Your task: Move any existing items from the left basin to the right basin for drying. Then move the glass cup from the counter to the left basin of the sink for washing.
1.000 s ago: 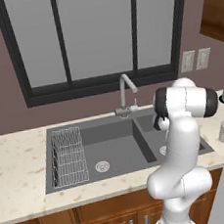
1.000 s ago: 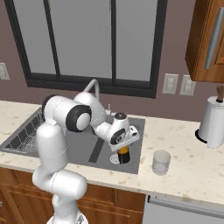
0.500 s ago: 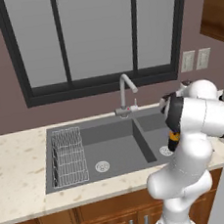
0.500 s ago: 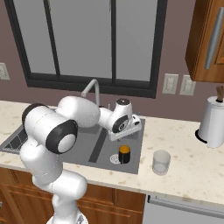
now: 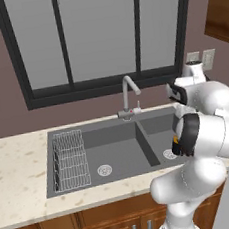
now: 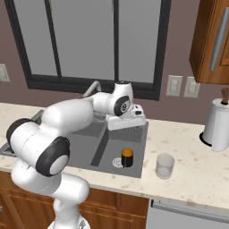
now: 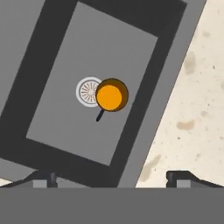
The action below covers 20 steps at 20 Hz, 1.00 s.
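Observation:
The black cylinder with the orange top [image 6: 127,157] stands upright on the floor of the narrow right basin [image 6: 130,141], touching nothing but the floor beside the round drain [image 6: 117,162]. Seen from above in the hand view, the cylinder [image 7: 112,95] sits next to the drain [image 7: 88,91]. My gripper [image 7: 113,177] hangs high above that basin, open, with nothing between its widely spread fingertips [image 7: 183,176]. The hand [image 6: 127,120] is over the basin's middle. The clear glass cup [image 6: 165,166] stands on the speckled counter [image 6: 188,145], right of the sink. The wide left basin [image 5: 115,151] holds a wire rack [image 5: 70,159].
A silver gooseneck tap [image 5: 129,92] rises behind the divider. A tall white-grey paper towel roll [image 6: 218,125] stands at the counter's far right, under a wooden wall cabinet [image 6: 212,40]. My own arm crosses in front of the sink in both base views.
My hand has lifted nearly straight up from the cylinder, which stays standing in the right basin. The jaws remain open.

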Motion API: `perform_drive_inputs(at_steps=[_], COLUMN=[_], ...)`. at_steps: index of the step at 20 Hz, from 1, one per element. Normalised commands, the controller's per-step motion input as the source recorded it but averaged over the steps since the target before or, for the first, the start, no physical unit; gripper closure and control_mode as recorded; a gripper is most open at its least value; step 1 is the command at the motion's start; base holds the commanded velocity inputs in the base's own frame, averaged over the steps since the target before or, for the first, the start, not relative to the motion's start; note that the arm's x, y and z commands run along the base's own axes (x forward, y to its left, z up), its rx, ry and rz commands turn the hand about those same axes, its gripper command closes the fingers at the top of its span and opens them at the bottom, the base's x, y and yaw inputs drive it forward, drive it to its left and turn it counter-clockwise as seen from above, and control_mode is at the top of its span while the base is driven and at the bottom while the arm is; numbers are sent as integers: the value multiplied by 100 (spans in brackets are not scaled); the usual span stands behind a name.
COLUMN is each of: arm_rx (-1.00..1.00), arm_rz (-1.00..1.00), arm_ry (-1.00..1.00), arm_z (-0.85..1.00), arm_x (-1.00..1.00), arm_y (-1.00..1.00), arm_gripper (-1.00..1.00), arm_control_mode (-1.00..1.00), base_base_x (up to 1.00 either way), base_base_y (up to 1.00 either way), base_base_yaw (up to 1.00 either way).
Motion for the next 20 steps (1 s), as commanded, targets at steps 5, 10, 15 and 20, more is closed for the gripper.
perform_drive_inputs(at_steps=[5,10,15,20], arm_rx=[0,0,0,0], arm_rz=[-22,-17,-16,-15], arm_ry=[0,0,0,5], arm_z=[5,-4,0,-7], arm_x=[-58,-51,-35,-9], arm_y=[-33,-36,-34,-33], arm_gripper=[-100,-100,-100,-100], arm_control_mode=[-100,-100,-100,-100], base_base_x=[0,0,0,0], base_base_y=[0,0,0,0], base_base_yaw=[0,0,0,0])
